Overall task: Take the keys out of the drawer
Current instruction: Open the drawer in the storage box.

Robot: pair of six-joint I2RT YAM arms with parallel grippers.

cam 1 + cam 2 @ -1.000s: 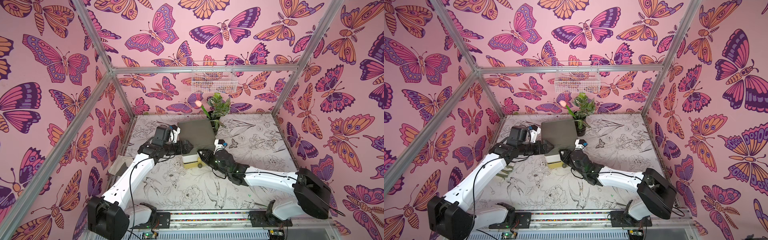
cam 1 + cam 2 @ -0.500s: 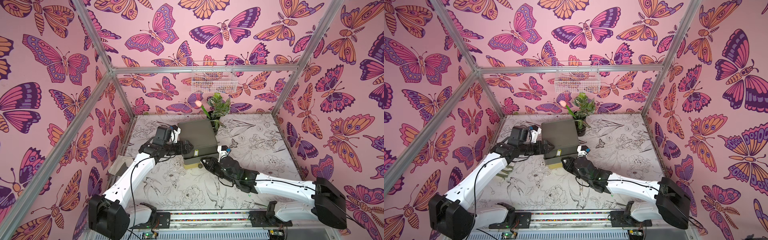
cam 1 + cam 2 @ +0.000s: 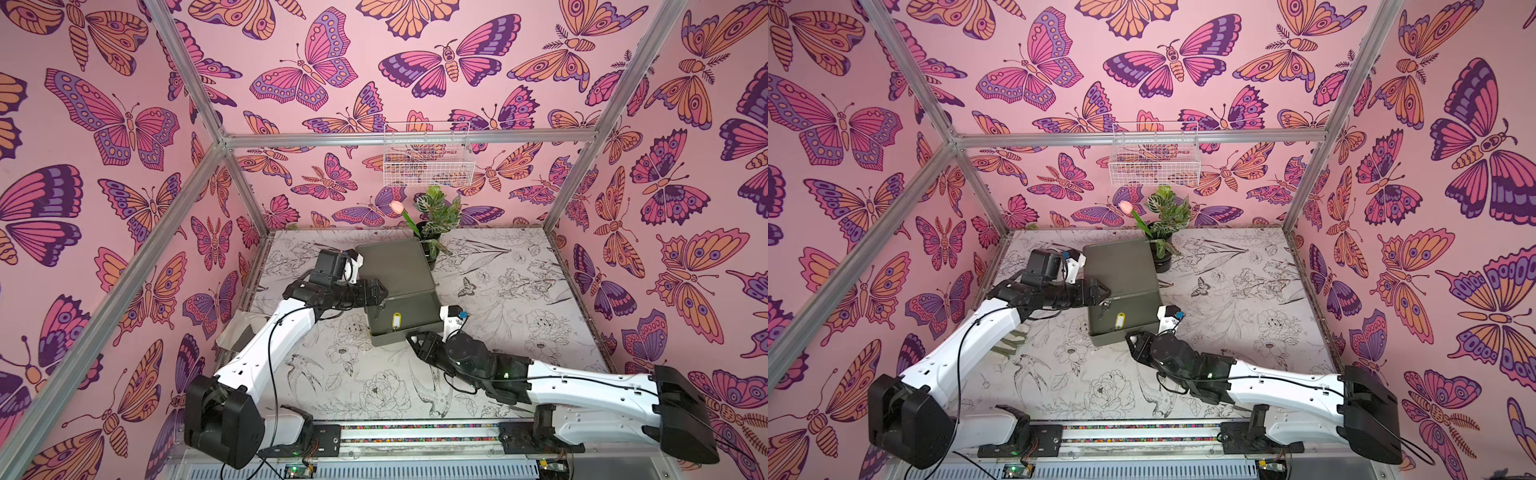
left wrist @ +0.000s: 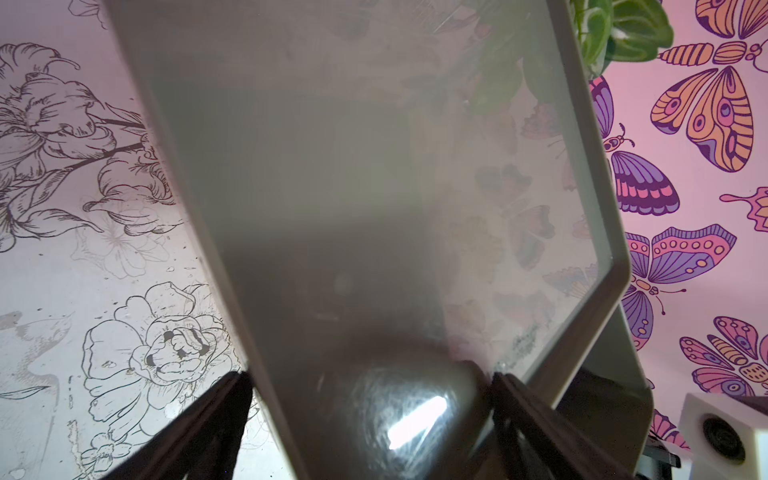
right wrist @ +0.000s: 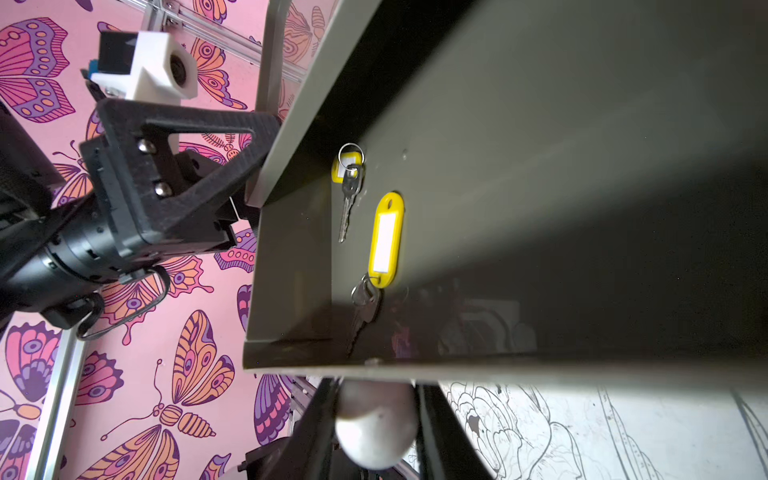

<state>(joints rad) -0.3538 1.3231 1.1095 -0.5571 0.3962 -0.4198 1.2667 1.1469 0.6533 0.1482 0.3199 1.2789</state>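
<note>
An olive-green cabinet (image 3: 395,270) (image 3: 1121,270) (image 4: 374,166) sits mid-table in both top views. Its drawer (image 3: 415,328) (image 5: 498,187) is pulled out toward the front. Two bunches of keys lie on the drawer floor. One has a yellow tag (image 3: 396,321) (image 3: 1120,321) (image 5: 386,239). The other (image 5: 349,174) lies half under the cabinet's top edge. My right gripper (image 3: 411,338) (image 3: 1131,338) (image 5: 374,390) is shut on the drawer's round pale knob (image 5: 376,428). At the cabinet's left side, my left gripper (image 3: 382,293) (image 3: 1104,291) (image 4: 370,374) clamps the cabinet body between its fingers.
A potted plant with a pink tulip (image 3: 436,216) stands right behind the cabinet. A white wire basket (image 3: 428,153) hangs on the back wall. Butterfly-papered walls and metal frame posts close in the flower-printed tabletop (image 3: 519,291) on three sides.
My right gripper has drawn the knob toward the front, sliding the drawer out and baring the yellow-tagged keys. The left gripper has stayed at the cabinet's side, its jaws a little narrower.
</note>
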